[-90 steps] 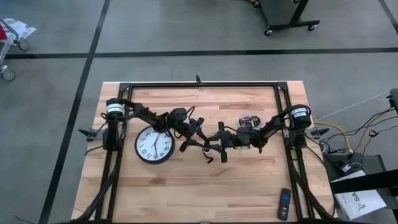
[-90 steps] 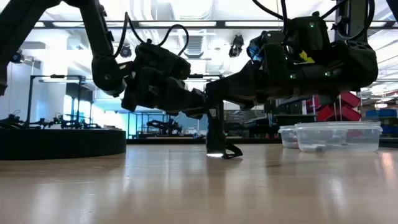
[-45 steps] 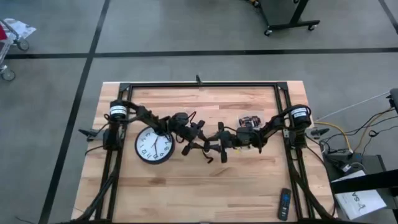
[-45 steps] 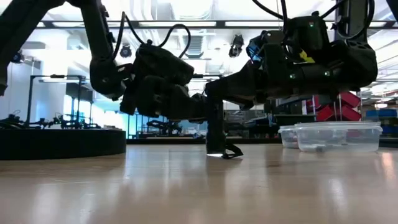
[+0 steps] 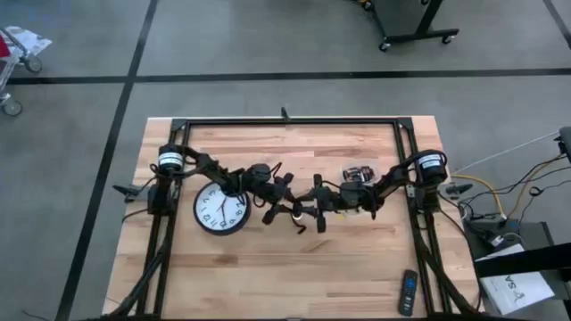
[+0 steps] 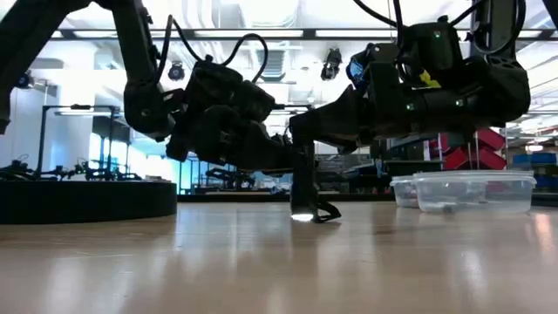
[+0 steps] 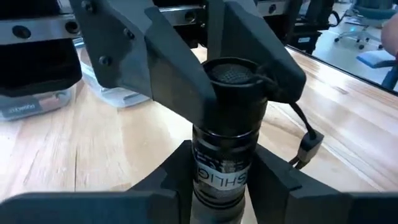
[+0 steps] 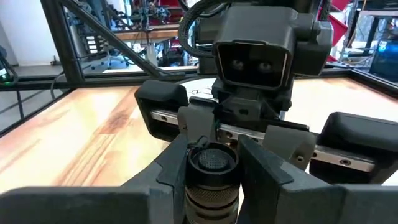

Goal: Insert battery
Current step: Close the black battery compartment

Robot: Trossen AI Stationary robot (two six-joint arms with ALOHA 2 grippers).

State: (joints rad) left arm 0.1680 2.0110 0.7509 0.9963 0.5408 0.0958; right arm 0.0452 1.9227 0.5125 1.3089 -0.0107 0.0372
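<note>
While my right gripper (image 8: 211,163) clamps the upright flashlight (image 7: 225,134), my left gripper (image 7: 221,177) grips its body too; its base is hidden.

Flashlight (image 7: 225,155) label partly hidden behind pincer fingers, clear tub's (image 6: 471,192) contents too small
</note>
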